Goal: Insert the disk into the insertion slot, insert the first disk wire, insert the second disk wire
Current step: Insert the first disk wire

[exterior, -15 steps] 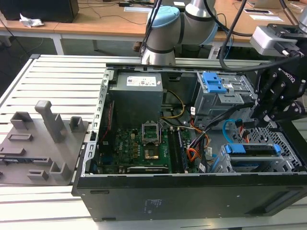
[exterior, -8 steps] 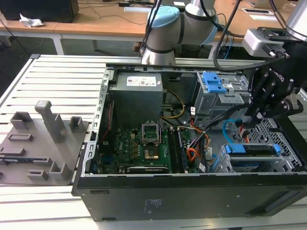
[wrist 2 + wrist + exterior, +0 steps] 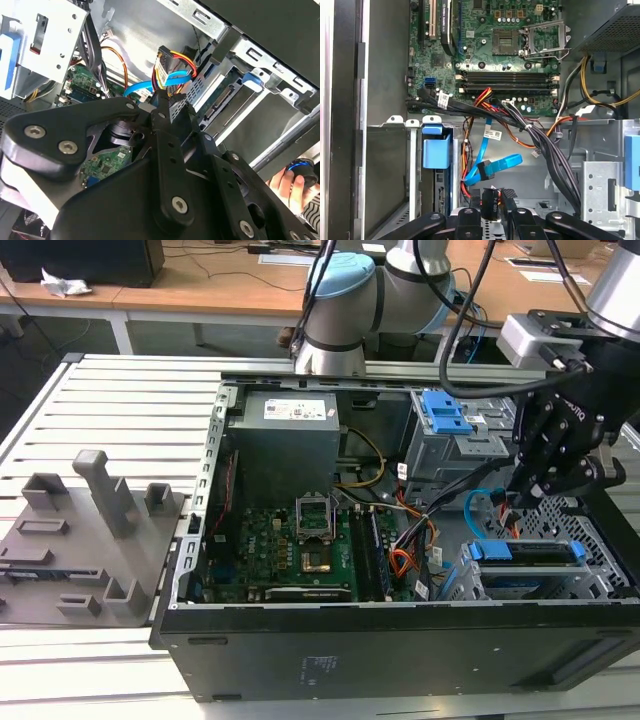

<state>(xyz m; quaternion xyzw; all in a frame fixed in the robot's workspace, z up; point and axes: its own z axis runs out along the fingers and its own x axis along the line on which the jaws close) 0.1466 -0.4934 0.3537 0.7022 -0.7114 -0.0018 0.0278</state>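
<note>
The disk (image 3: 525,552) in its blue carrier sits inside the insertion slot (image 3: 590,575), the perforated cage at the exterior view's lower right. My gripper (image 3: 515,498) hangs just above and behind it. In the first wrist view its fingers (image 3: 512,207) are part open around a dark plug (image 3: 490,200) with red-orange leads, the first disk wire (image 3: 172,60). The second disk wire (image 3: 495,167), light blue, loops right beside that plug, and its curve shows in the exterior view (image 3: 478,502). The carrier's blue tab (image 3: 436,147) stands beside the fingers.
The open computer case (image 3: 400,650) holds a motherboard (image 3: 290,540), a power supply (image 3: 290,435) and a taller grey bay with a blue latch (image 3: 445,420). Black cable bundles (image 3: 545,145) cross near the cage. A grey fixture (image 3: 90,540) lies outside. A hand (image 3: 287,182) is nearby.
</note>
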